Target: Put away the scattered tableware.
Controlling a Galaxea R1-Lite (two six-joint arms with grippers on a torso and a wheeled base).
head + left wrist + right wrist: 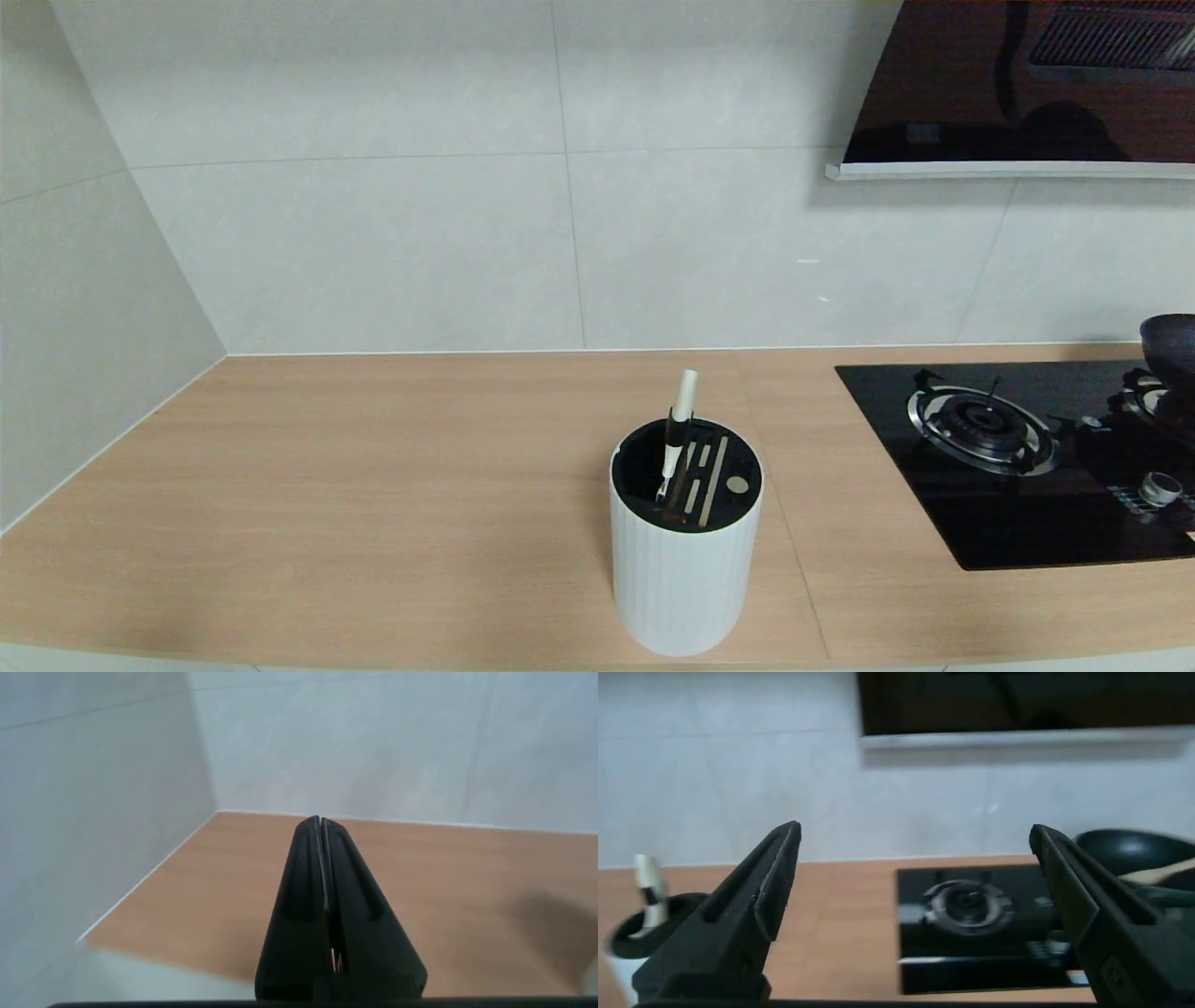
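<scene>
Standing ribbed white cylinder holder (684, 569), woodgrain counter (373, 485).

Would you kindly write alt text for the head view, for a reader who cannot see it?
A white ribbed utensil holder stands near the front edge of a wooden countertop, with one cream-handled utensil standing in its black slotted top. A black gas hob lies to its right, under a range hood.
</scene>
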